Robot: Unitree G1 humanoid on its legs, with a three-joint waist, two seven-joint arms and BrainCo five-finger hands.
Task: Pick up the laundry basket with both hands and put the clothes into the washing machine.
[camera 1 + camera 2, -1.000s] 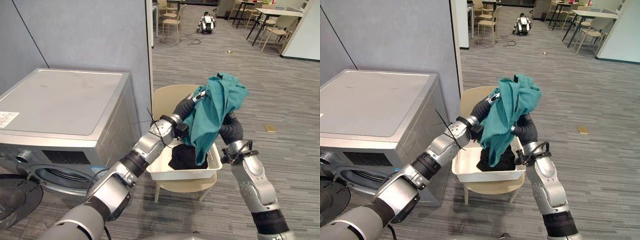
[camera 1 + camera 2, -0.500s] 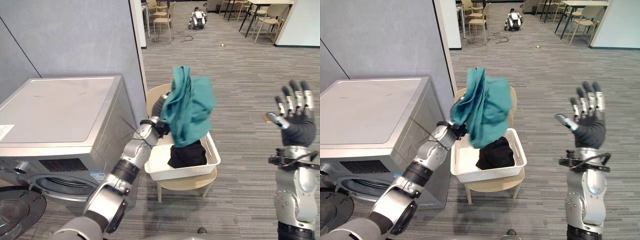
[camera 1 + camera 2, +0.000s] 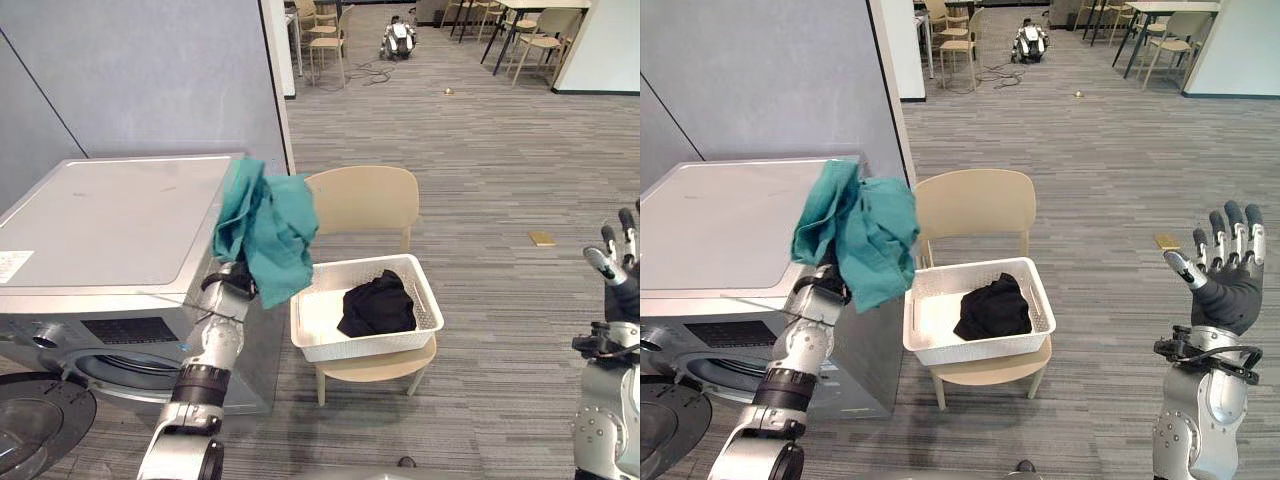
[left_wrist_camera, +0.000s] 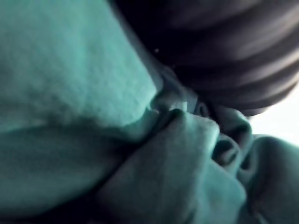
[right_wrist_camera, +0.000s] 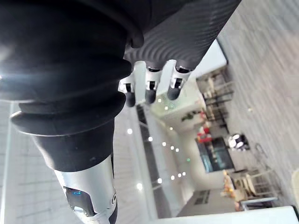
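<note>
Left hand (image 4: pixel 224 51) mostly buried in teal garment (image 3: pixel 265 235), grip unreadable. Right hand (image 3: pixel 622 265) clipped by edge in left eye view. Washer door (image 3: pixel 30 420) cut off at lower corner. Small tan thing (image 3: pixel 541 239) on floor too small to identify

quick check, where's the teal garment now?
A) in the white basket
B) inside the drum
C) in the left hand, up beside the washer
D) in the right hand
C: the teal garment hangs from the left hand, fingers curled into it, next to the washing machine. The white basket holds a black garment, and the right hand is open, holding nothing.
</note>
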